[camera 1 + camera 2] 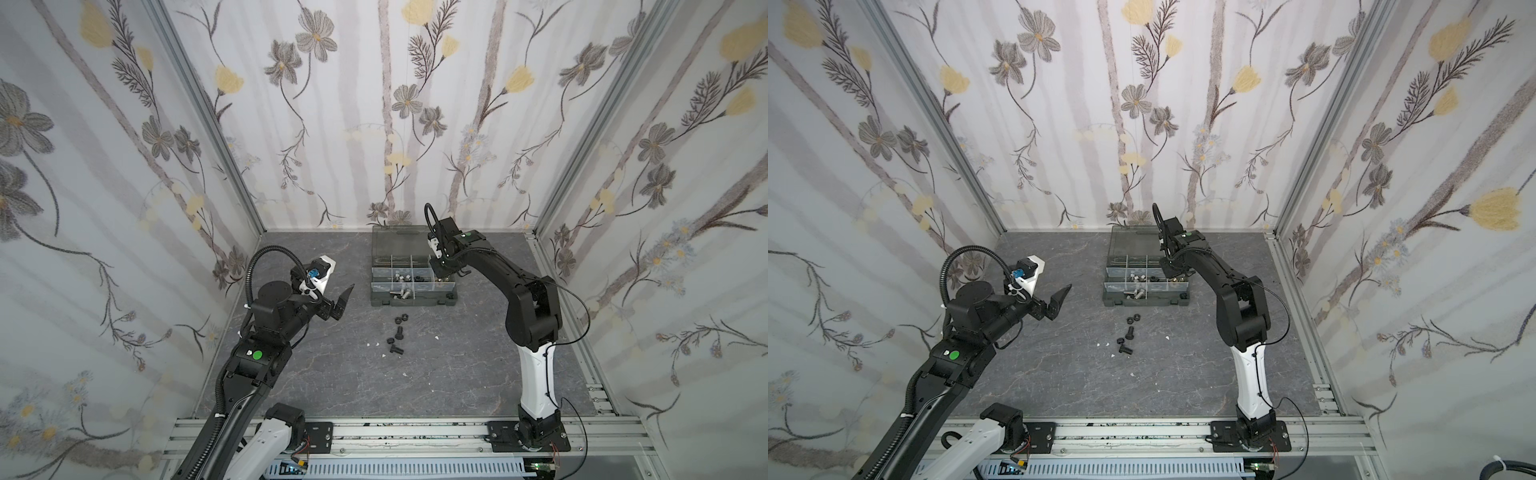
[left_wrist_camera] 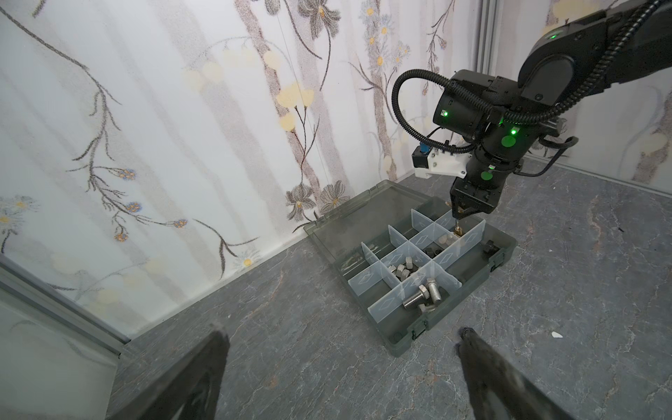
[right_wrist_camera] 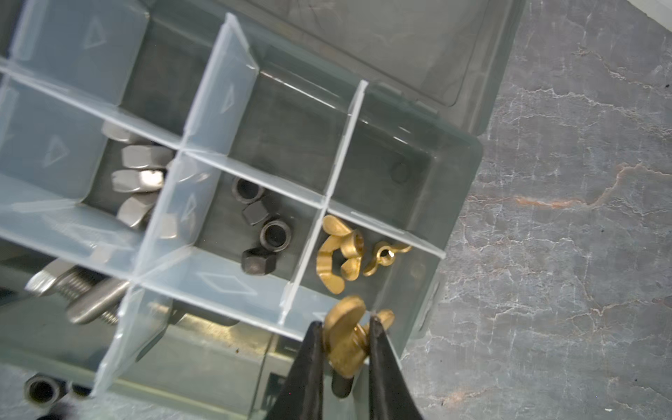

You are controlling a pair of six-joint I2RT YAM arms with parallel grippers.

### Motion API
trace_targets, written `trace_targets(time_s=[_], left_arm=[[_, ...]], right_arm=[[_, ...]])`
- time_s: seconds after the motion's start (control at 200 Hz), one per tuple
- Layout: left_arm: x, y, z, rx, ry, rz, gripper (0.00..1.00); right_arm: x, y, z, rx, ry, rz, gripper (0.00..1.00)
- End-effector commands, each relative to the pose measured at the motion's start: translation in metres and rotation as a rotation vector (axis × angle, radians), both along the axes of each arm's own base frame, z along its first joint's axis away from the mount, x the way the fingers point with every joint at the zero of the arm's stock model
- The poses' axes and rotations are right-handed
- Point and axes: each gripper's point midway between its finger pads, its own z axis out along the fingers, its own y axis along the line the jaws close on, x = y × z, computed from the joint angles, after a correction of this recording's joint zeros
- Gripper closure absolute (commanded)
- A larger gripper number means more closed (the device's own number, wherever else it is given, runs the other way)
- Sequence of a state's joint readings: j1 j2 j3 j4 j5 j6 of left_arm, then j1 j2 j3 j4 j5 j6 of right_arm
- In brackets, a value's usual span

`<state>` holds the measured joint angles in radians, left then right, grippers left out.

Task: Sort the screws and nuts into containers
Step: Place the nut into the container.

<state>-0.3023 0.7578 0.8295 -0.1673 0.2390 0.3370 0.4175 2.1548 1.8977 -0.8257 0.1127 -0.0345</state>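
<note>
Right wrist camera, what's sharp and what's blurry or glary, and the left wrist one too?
Right wrist view: the brass wing nut held by the right gripper is soft, the black nuts sharp, glare on the silver nuts. Left wrist view: the jaws of the left gripper are out of focus, the organizer case crisp.

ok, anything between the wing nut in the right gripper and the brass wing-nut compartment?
Nothing visible. The right gripper holds the wing nut over the open compartment, where other wing nuts lie. Only a divider edge stands close.
</note>
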Motion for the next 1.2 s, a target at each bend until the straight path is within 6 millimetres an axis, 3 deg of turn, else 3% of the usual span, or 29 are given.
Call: trace_targets(time_s=[0.0, 0.47, 0.659, 0.824, 1.034, 1.194], left_arm=[[0.001, 0.0, 0.007, -0.001, -0.032, 0.002, 0.0], [0.005, -0.001, 0.004, 0.004, -0.017, 0.0, 0.0], [0.006, -0.002, 0.003, 0.004, -0.012, -0.004, 0.0], [0.005, -0.002, 0.004, 0.003, -0.016, -0.002, 0.0], [0.005, -0.001, 0.004, 0.005, -0.016, 0.0, 0.0], [0.005, -0.002, 0.007, 0.0, -0.021, -0.006, 0.0]], right_arm=[[0.005, -0.004, -0.007, -0.02, 0.005, 0.004, 0.86], [0.001, -0.006, -0.032, -0.021, 0.069, 0.025, 0.74], [0.003, -0.004, -0.023, -0.013, 0.051, 0.032, 0.68], [0.002, 0.0, -0.007, -0.008, 0.033, 0.044, 0.68], [-0.031, 0.022, 0.024, -0.053, 0.005, 0.091, 0.64], [-0.072, 0.057, 0.024, -0.009, 0.045, 0.125, 0.64]])
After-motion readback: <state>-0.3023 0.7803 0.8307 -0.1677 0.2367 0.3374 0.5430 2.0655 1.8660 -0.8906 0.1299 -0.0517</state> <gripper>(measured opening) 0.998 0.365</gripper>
